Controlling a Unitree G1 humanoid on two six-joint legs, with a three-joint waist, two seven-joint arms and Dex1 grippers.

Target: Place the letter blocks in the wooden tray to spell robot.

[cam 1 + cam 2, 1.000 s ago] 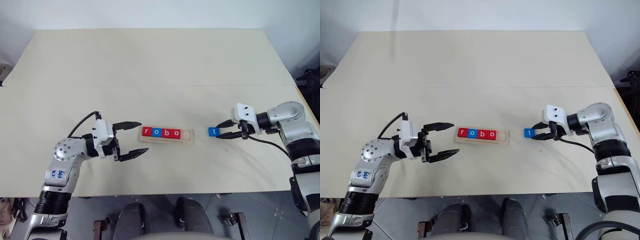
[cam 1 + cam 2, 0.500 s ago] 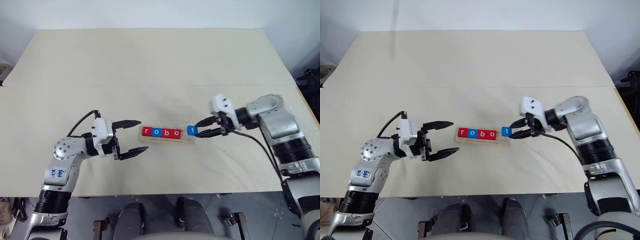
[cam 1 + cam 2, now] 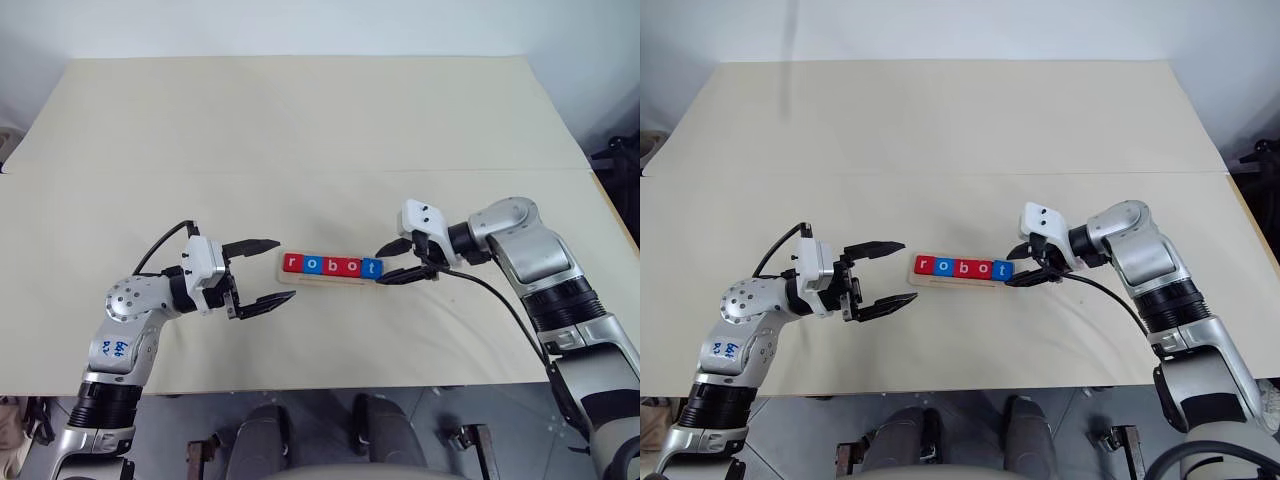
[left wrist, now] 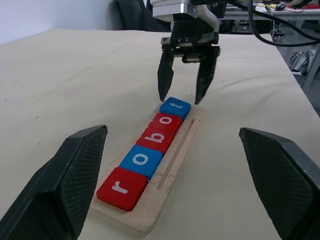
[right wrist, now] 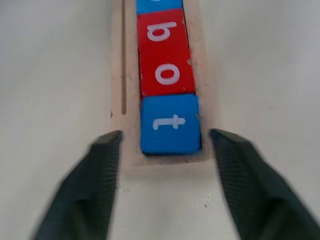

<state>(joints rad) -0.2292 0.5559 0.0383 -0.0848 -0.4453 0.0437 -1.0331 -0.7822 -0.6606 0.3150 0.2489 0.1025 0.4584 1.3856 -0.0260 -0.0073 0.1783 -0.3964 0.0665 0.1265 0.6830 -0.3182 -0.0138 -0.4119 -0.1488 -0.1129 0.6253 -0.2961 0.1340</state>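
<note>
The pale wooden tray (image 3: 333, 279) lies on the table between my two grippers. Its letter blocks (image 3: 332, 265) stand in one row reading r, o, b, o, t: red, blue, red, red, blue. The blue t block (image 5: 169, 123) rests at the tray's right end, touching the red o. My right gripper (image 3: 394, 262) is open, its fingers (image 4: 164, 75) spread to either side of that end of the tray and clear of the t. My left gripper (image 3: 262, 270) is open a short way left of the tray, holding nothing.
The table (image 3: 300, 120) is a wide beige surface with a seam (image 3: 150, 173) running across it behind the tray. A black cable (image 3: 500, 305) trails from my right wrist over the table's right part. The table's front edge runs beneath both arms.
My right gripper carried the blue t block leftwards to the tray's right end, set it down beside the red o and opened. My left arm stayed still.
</note>
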